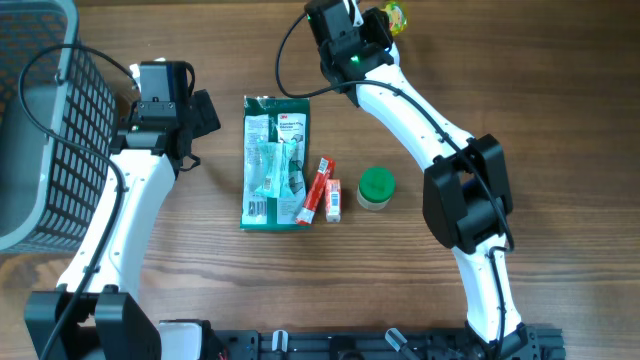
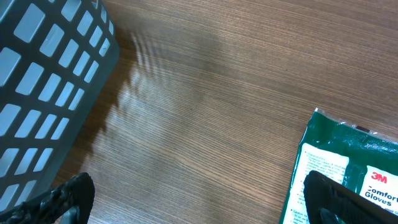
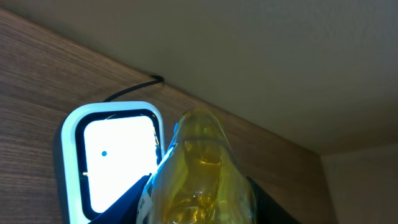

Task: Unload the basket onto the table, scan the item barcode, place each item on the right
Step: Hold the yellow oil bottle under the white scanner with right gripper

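Observation:
My right gripper is at the far edge of the table, shut on a yellow see-through bottle. In the right wrist view the bottle sits between the dark fingers, with its neck pointing away. A lit white scanner window with a blue rim stands just left of the bottle. No barcode shows on the bottle. My left gripper hangs open over bare wood, between the basket and the green package, holding nothing.
A grey mesh basket stands at the far left. A green 3M gloves package lies mid-table. Beside it are red-and-white tubes and a green-lidded jar.

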`<state>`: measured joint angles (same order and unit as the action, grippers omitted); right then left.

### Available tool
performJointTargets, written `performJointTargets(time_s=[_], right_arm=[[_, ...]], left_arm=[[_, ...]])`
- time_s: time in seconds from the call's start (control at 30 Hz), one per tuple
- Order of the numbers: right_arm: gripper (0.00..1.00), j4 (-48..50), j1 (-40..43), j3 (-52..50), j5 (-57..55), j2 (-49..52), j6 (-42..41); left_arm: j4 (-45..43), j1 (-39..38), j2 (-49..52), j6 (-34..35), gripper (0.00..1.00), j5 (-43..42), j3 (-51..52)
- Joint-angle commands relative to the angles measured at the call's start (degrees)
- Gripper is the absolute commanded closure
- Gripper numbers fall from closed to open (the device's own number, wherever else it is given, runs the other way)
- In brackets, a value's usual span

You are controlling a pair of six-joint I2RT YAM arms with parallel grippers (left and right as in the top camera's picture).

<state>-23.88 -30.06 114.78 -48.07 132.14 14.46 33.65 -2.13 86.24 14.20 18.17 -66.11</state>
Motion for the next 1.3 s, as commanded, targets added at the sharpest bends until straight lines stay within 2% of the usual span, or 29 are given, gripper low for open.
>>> performJointTargets(time_s=[0.0, 0.2, 0.53, 0.6, 0.67, 0.73, 0.87, 1.0, 1.2, 1.27], right_arm=[[0.77, 0.7, 0.0, -0.1, -1.8, 1.1, -1.2], [0.77, -0.2, 0.0, -0.1, -0.6, 2.1, -4.2], [0.76, -1.8, 0.0, -0.1, -0.1, 5.1, -4.3], [0.73, -1.9, 0.0, -0.1, -1.0, 4.9, -3.9], [0.75, -2.2, 0.0, 0.0, -6.0, 4.1, -3.8], [0.8, -3.9, 0.0, 0.0, -7.3, 2.5, -3.0], [0.78, -11.6, 0.3, 0.0, -7.3, -3.3, -3.7], [0.77, -22.2, 1.5, 0.0, -5.3, -10.4, -13.4], [0.77, -41.3, 8.6, 0.0, 15.0, -20.2, -27.6], [0.76, -45.7, 12.9, 0.0, 23.7, -22.0, -28.3]], left_arm=[[0.0, 0.3, 0.0, -0.5, 0.0, 0.5, -0.6], [0.0, 0.3, 0.0, -0.5, 0.0, 0.5, -0.6], [0.0, 0.3, 0.0, -0.5, 0.0, 0.5, -0.6], [0.0, 0.3, 0.0, -0.5, 0.0, 0.5, -0.6], [0.0, 0.3, 0.0, -0.5, 0.0, 0.5, -0.6], [0.0, 0.3, 0.0, -0.5, 0.0, 0.5, -0.6], [0.0, 0.3, 0.0, -0.5, 0.0, 0.5, -0.6], [0.0, 0.3, 0.0, -0.5, 0.0, 0.5, -0.6], [0.0, 0.3, 0.0, -0.5, 0.0, 0.5, -0.6], [0.0, 0.3, 0.0, -0.5, 0.0, 0.5, -0.6]])
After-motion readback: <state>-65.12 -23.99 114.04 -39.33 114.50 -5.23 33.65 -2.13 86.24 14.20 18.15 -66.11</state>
